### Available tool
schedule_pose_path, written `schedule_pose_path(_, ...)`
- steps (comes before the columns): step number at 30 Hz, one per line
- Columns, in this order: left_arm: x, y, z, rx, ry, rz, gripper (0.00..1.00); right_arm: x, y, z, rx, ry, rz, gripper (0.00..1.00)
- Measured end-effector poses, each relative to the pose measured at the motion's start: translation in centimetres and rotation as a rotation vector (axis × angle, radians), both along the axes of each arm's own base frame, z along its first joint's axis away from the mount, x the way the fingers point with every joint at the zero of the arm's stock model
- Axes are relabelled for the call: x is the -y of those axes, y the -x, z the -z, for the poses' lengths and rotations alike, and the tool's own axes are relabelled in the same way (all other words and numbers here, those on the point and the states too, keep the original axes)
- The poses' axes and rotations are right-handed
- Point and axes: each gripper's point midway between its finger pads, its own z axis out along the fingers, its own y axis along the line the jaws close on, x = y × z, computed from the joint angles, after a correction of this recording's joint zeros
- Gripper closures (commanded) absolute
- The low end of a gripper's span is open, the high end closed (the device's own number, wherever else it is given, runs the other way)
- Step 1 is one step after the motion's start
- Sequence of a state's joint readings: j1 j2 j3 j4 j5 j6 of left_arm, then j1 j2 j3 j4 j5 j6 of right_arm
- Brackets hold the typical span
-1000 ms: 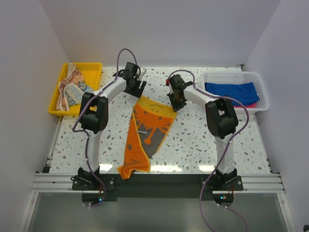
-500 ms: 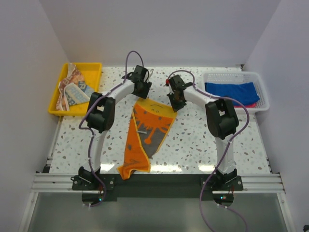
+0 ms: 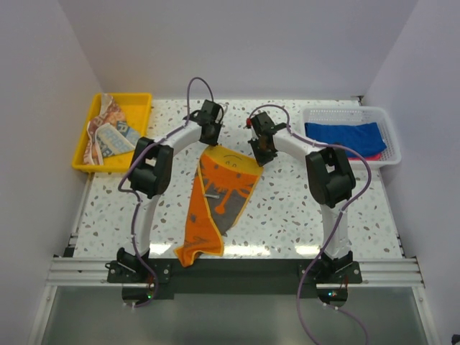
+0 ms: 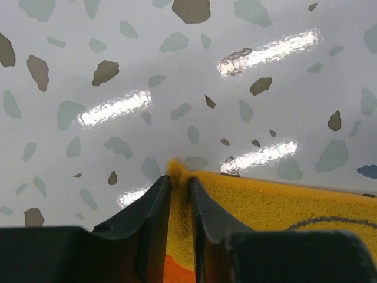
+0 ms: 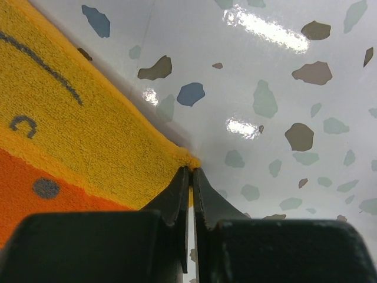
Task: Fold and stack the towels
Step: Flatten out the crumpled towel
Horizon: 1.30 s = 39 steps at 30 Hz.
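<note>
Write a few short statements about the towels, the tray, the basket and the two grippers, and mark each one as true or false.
1. The orange towel lies on the table between the two arms. True.
2. The blue towel lies in the yellow tray. False: it lies in the white basket at the far right.
3. The right gripper is shut on a yellow-edged corner of the orange towel. True.
4. The left gripper hangs well away from the orange towel. False: the towel's other far corner sits pinched between its fingers.
5. The yellow tray holds a printed towel. True.
</note>
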<state>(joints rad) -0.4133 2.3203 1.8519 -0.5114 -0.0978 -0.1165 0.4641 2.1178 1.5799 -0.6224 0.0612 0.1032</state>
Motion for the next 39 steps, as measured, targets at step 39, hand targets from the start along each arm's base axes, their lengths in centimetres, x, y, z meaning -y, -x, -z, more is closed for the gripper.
schedule_pose_path(39,-1.2,16.0,-44.7,0.919,0.397,0.067,1.00,3.8,6.5,-45.3,0.990,-0.277,-0.160,1.00)
